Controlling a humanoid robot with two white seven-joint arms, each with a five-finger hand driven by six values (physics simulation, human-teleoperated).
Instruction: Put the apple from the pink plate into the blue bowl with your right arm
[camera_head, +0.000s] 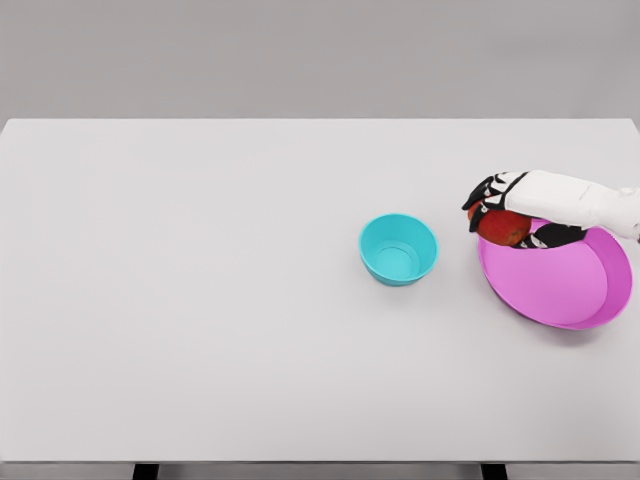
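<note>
Head view, right robot hand: right robot hand comes in from the right edge on a white forearm, dark fingers curled down over the apple. It reads as a hold on the fruit, fingers wrapped over the top and far side; thumb contact is not clear from this angle.

Head view, apple: red apple sits directly under the robot hand, at the far-left rim of the pink plate. Whether it rests on the plate or is just lifted off, I cannot tell; no clear gap shows beneath it.

Head view, pink plate: pink plate lies below and to the right of the robot hand, tilted look to its rim, otherwise bare apart from a dark shadow or finger part beside the apple.

Head view, blue bowl: blue bowl stands to the left of the robot hand and a little nearer the camera, apart from the plate, upright, nothing inside.

Head view, table: white table carries both dishes.

Head view, left arm: not in view.

Progress, done: reach finished and grasp apparently made, judging by the closed fingers over the fruit.

Progress, left: lift clear of the plate rim, carry leftward across the gap, lower over the bowl mouth, let go. Most of the task remains, by my reckoning.

Progress, watch point: the bowl is small relative to the fruit and hand, so release likely needs to be well centred.
</note>
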